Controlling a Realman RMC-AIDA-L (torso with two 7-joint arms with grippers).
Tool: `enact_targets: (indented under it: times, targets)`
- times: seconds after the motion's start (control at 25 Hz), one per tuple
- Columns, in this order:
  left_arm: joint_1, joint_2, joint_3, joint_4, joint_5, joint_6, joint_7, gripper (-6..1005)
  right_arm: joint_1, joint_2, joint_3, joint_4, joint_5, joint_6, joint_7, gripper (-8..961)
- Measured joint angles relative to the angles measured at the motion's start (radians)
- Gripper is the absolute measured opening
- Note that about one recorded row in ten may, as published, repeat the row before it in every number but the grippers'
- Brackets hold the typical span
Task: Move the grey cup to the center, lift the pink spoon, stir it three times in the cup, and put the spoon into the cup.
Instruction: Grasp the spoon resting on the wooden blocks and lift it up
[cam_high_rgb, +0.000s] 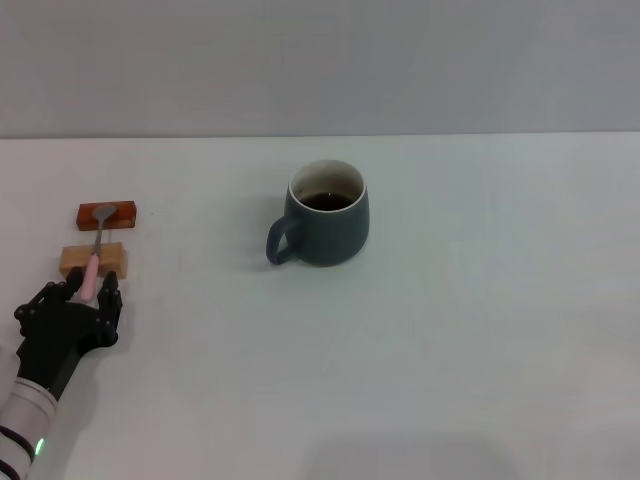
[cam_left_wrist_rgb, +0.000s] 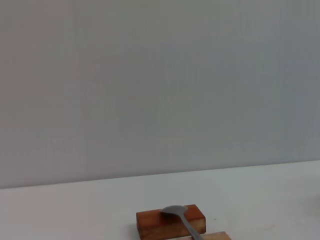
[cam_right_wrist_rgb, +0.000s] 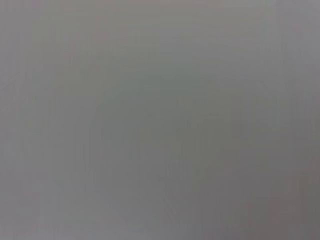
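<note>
The grey cup (cam_high_rgb: 330, 228) stands upright near the middle of the white table, its handle pointing to the left and dark liquid inside. Far left, the pink spoon (cam_high_rgb: 96, 250) lies across two small blocks, with its grey bowl (cam_left_wrist_rgb: 175, 211) on the farther one. My left gripper (cam_high_rgb: 90, 292) is low at the near end of the pink handle. It is half open, with one finger on each side of the handle tip. My right gripper is out of view; the right wrist view shows only plain grey.
A red-brown block (cam_high_rgb: 107, 215) lies behind a tan wooden block (cam_high_rgb: 75, 260), both under the spoon. The white table (cam_high_rgb: 450, 350) reaches back to a grey wall. The tabletop between the blocks and the cup is bare.
</note>
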Motion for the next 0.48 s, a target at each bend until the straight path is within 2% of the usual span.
enact_targets:
  times: [0.48]
  targets:
    - [-0.007,-0.001,-0.021,0.012,-0.004,0.001,-0.01,281,-0.022,0.001,-0.02,0.029,0.0,-0.011,0.0,817]
